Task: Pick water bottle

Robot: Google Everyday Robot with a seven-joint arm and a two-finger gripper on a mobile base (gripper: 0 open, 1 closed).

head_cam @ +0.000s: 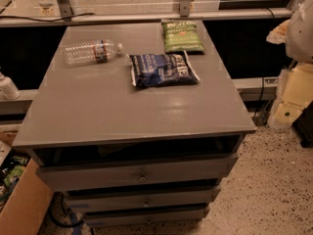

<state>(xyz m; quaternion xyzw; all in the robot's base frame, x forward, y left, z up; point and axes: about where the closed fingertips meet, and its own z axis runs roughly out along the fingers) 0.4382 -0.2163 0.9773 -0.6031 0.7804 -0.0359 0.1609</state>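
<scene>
At your far left, a cardboard box [22,207] sits on the floor at the table's 8 o'clock. The small items inside it are too dim to name. Above it, at 9 o'clock, a pale rounded object [7,87] rests at the picture's edge by the rail. The grey table [122,111] fills the middle. Under its top you see three drawers [142,175] stacked, each lower front sitting further in than the one above. The water bottle [90,52] lies on its side on the tabletop at about 10 o'clock from the top's centre, near the far left corner. It is clear and ribbed, with its label band [101,51] toward the cap end and its white cap [119,46] pointing to 3 o'clock. Just beside the cap, with a small gap between, a blue chip bag [164,68] lies flat at about 12 o'clock from the centre. Past its right end, a green chip bag [182,35] lies at 1 o'clock against the far edge. You cannot tell whether the two bags touch. Off the table, the right gripper shows at 2 to 3 o'clock, and the speckled floor [279,180] spreads at 4 o'clock. The gripper is in this view, and it is released.
</scene>
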